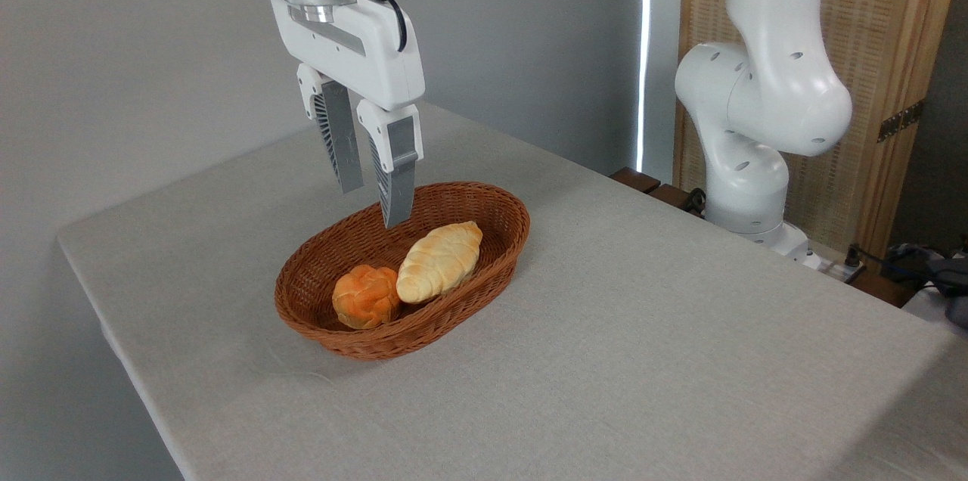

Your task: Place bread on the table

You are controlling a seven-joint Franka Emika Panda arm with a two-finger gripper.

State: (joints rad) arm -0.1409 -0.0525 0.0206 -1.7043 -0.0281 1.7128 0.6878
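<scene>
Claw (374, 203) hangs empty, fingers parted, above the basket's (321, 330) far rim. We see the bread (440, 260) lying inside the basket beside an orange bun (366, 296); the grasp, lift and tabletop (643, 360) placement all remain.

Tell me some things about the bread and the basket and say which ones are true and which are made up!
1. The bread lies inside the basket. True.
2. The gripper is holding the bread. False: its fingers hang empty above the basket, apart from each other.
3. A small orange bun sits next to the bread. True.
4. The basket stands on the floor. False: it stands on the table.
5. The bread is darker than the bun. False: the bread is pale golden, the bun orange.
</scene>
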